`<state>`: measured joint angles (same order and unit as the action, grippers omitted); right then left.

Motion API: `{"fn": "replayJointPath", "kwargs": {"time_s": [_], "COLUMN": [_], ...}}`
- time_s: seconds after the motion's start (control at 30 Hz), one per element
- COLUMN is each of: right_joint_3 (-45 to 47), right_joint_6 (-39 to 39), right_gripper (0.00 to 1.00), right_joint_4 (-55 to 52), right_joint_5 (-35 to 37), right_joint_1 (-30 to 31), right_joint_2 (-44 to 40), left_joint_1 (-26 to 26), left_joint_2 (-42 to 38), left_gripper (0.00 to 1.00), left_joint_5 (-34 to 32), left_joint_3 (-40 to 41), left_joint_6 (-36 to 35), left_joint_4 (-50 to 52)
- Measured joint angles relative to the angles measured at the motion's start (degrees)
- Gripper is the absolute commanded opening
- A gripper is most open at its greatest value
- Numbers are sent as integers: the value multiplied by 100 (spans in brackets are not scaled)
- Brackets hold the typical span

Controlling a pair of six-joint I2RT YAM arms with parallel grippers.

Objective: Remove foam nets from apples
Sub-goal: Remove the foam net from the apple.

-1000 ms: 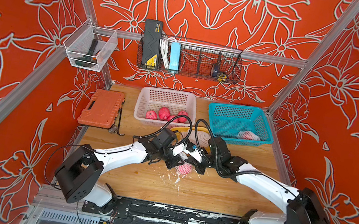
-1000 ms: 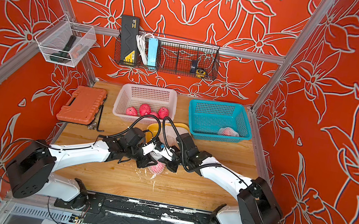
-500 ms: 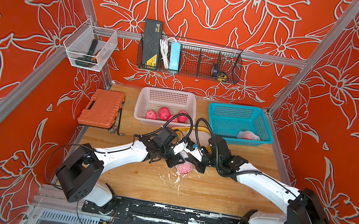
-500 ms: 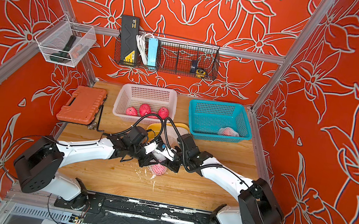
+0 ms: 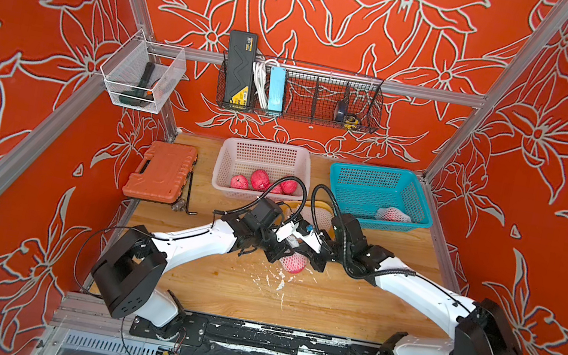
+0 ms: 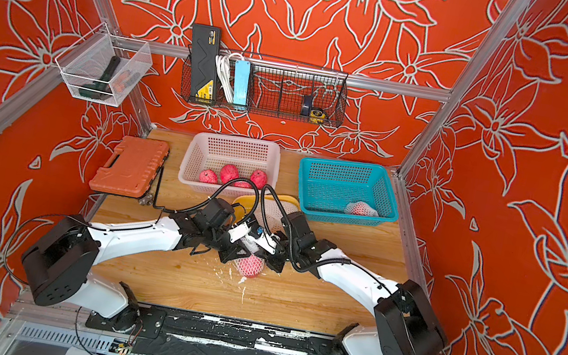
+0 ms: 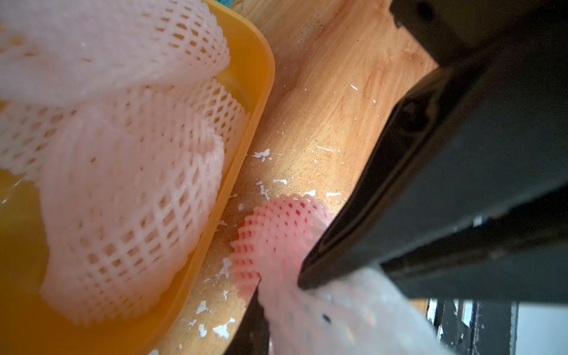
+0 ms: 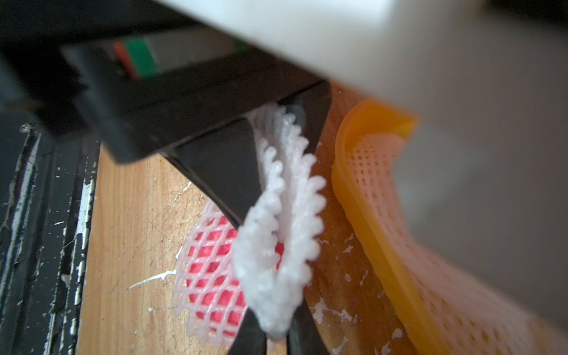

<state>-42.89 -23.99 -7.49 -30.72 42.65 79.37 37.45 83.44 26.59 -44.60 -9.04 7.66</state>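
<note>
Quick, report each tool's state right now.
Left tool: shut on the foam net.
Right tool: shut on the same foam net, pinching its frilled edge.

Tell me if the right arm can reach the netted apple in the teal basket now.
Probably not yet: the right gripper is shut on the foam net around the apple on the table. The teal basket sits open on that side, nothing over its netted apple; once freed, likely yes.

Netted apple (image 5: 293,266) half hidden in both top views, yellow tray (image 6: 241,204) mostly covered, foam net (image 7: 338,322) blurred, cropped.
</note>
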Motion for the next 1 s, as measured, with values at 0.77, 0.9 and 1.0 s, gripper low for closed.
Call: {"fn": "replayJointPath", "kwargs": {"time_s": [0.77,0.9,1.0], "right_joint_3": [-22,-22,-22], "right_joint_6": [162,205,254], "right_gripper": [0,0,0], "right_joint_4": [330,330,334], "right_joint_5": [-39,-39,-39], "right_joint_1": [0,0,0], "right_joint_2": [-39,-42,-76], "left_joint_1": [4,4,4], "left_joint_2": [-363,-363,-361], "left_gripper": [53,53,53], "left_joint_5": [-417,-450,-444], "left_joint_3": [-52,-52,-50], "left_joint_6": [-2,-4,-7], "left_joint_4": [192,188,179]}}
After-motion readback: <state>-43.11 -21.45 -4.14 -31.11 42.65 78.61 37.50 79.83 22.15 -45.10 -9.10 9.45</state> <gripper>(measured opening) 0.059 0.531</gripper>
